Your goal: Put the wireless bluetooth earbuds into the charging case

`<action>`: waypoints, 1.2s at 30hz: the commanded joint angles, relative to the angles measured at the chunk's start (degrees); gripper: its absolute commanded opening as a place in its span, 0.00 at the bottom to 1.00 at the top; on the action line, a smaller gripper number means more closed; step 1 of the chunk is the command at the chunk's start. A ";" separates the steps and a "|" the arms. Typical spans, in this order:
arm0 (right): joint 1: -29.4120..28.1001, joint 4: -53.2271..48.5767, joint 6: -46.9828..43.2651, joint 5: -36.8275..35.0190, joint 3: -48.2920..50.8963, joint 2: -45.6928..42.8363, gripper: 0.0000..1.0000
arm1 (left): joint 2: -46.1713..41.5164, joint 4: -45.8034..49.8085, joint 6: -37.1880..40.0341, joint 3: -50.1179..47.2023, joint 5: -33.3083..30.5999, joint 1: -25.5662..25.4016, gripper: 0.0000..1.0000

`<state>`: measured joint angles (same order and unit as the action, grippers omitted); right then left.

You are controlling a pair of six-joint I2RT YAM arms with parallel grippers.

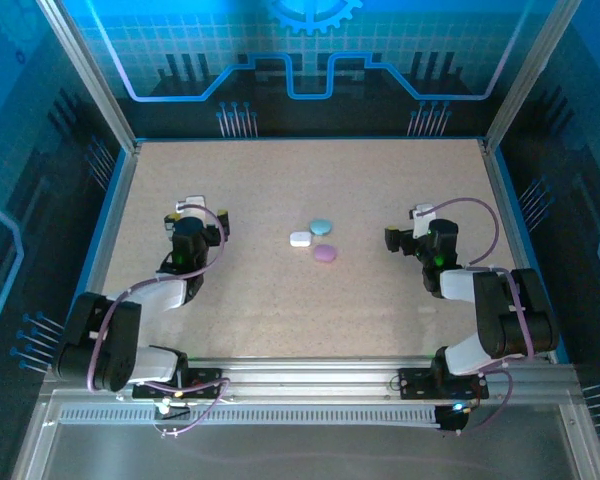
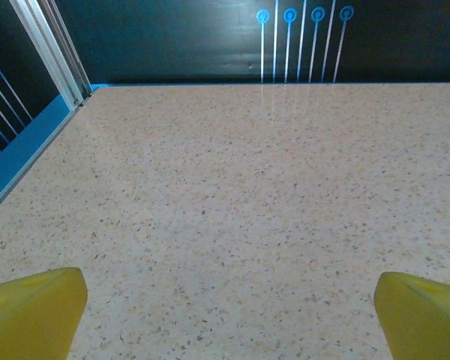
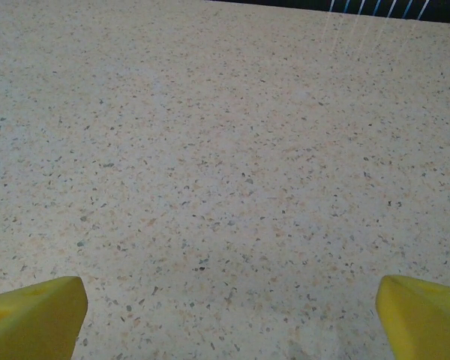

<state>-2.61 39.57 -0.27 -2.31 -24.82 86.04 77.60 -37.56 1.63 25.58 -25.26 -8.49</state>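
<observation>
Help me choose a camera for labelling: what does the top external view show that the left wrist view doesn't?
Only top external: a cluster mid-table of a white case, light blue case and purple case, plus both arms, the right gripper included. Only left wrist: the left gripper's yellow fingertips up close, spread wide above the table. Both: the speckled table, its blue left edge strip and the dark back wall.

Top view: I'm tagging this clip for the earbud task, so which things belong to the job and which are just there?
Job: white case, light blue case, purple case, clustered mid-table; left gripper and right gripper, both open and empty.
Just there: speckled table; blue-lit back panel.
</observation>
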 commanded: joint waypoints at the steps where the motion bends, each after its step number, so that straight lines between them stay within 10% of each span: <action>1: -0.46 3.34 -0.48 0.55 -0.12 0.18 1.00 | 3.70 -7.95 0.90 -2.45 4.55 1.80 0.99; 6: -0.42 3.32 -0.52 0.50 -0.10 0.17 1.00 | 13.37 -32.31 0.26 -10.72 10.83 4.53 0.99; 12: -0.47 3.32 -0.57 0.37 -0.04 0.18 1.00 | 11.26 -17.58 -3.92 -4.87 9.91 7.40 0.99; 36: -0.49 3.32 -0.49 0.37 -0.08 0.17 1.00 | 11.52 -17.02 -1.72 -4.31 13.94 6.65 0.99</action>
<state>-2.61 40.60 -0.27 -2.31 -24.82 86.06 89.84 -54.28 -0.05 20.56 -12.51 -1.93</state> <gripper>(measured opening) 0.999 0.988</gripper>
